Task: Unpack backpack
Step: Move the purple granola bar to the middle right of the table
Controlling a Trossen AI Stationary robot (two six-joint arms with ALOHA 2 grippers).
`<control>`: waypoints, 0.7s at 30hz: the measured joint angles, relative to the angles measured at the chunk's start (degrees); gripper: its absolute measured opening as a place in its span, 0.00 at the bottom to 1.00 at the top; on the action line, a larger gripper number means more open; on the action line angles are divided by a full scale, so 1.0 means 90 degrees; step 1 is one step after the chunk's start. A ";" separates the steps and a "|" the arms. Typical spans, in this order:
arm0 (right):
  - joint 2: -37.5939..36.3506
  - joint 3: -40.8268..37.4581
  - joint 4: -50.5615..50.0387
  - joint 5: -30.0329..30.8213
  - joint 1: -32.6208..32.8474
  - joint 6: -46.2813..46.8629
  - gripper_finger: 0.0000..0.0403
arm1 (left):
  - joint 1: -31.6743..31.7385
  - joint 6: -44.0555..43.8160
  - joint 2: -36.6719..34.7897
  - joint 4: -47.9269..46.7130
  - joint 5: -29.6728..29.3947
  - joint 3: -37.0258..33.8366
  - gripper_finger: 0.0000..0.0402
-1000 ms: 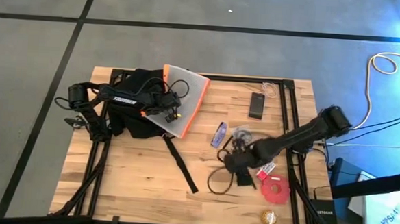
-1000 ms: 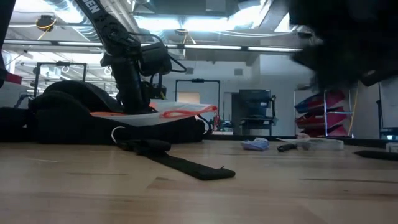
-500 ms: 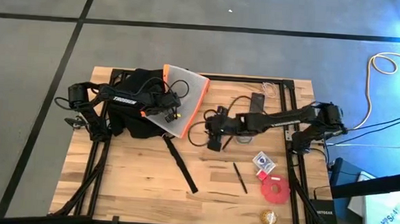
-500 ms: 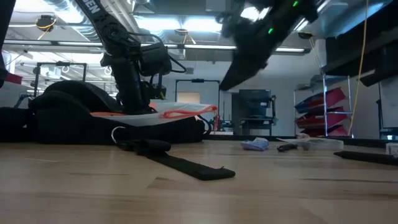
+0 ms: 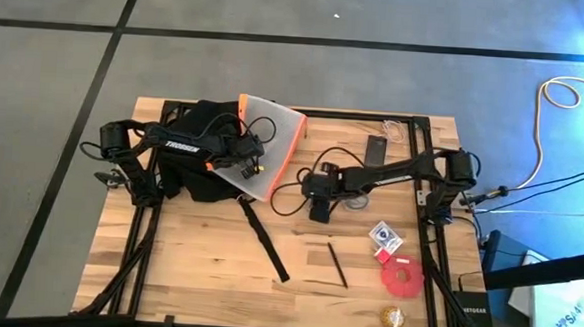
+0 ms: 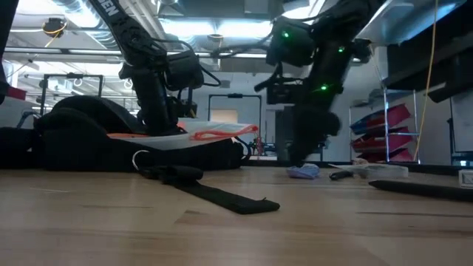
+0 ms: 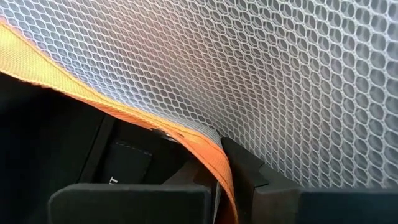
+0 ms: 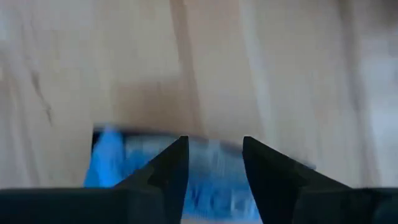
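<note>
The black backpack (image 5: 195,143) lies at the table's far left, resting on its side. A white mesh flap with an orange edge (image 5: 270,142) sticks out of it toward the right. My left gripper (image 5: 246,167) is shut on that flap. My right gripper (image 5: 316,201) hangs open near the table's middle, fingers pointing down. A blue packet (image 8: 121,165) lies on the wood just below its fingertips; the low view shows the blue packet (image 6: 303,171) on the table beside the gripper (image 6: 298,157). I cannot tell whether the fingers touch it. My left gripper pinches the mesh flap's orange edge band (image 7: 219,169) between its two fingers, one finger (image 7: 247,169) showing against the mesh. The fingers come slanting down from the table's left. The flap is held raised above the backpack, its mesh spread out flat.
A black strap (image 5: 265,242) runs from the backpack toward the near edge. A black phone (image 5: 375,150) lies at the back right. A black pen (image 5: 337,265), a small box (image 5: 383,236), a red roll (image 5: 402,278) and a gold ball (image 5: 392,316) lie at the near right.
My right gripper has swung from the near right of the table toward the far left and sunk down, still moving over the blue packet. Its wrist has rolled on the way. A black pen now shows on the wood where the gripper stood.
</note>
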 joint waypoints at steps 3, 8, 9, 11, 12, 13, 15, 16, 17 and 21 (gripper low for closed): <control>-0.0023 -0.0036 -0.0568 -0.0123 -0.0005 0.0123 0.28 | 0.0000 -0.0010 0.0000 0.0006 0.0000 0.0000 0.01; -0.0216 -0.0451 -0.0856 -0.0115 -0.0002 0.0279 0.23 | 0.0000 -0.0041 0.0000 0.0006 0.0000 0.0000 0.01; -0.0329 -0.0568 -0.0861 -0.0115 -0.0002 0.0341 0.22 | 0.0000 -0.0033 0.0000 0.0007 0.0002 0.0000 0.01; -0.0655 -0.0856 -0.0945 -0.0117 0.0021 0.0529 0.21 | 0.0000 -0.0027 0.0000 0.0009 0.0002 0.0000 0.01; -0.0845 -0.1016 -0.1035 -0.0123 0.0054 0.0634 0.20 | 0.0000 -0.0027 0.0000 0.0009 0.0000 0.0000 0.01; -0.1052 -0.1181 -0.1064 -0.0126 0.0079 0.0702 0.20 | 0.0000 -0.0029 0.0000 0.0009 0.0001 0.0000 0.01; -0.1530 -0.1503 -0.1064 -0.0135 0.0165 0.0911 0.19 | 0.0000 -0.0027 0.0000 0.0006 0.0001 0.0000 0.01; -0.1803 -0.1672 -0.1111 -0.0140 0.0228 0.1053 0.18 | 0.0000 -0.0030 0.0000 0.0009 0.0002 0.0000 0.01; -0.2046 -0.1855 -0.1245 -0.0145 0.0285 0.1217 0.18 | 0.0000 -0.0042 0.0000 0.0009 0.0002 0.0000 0.01; -0.3038 -0.2590 -0.1916 -0.0169 0.0591 0.2070 0.18 | 0.0000 -0.0046 0.0000 0.0013 0.0002 0.0000 0.01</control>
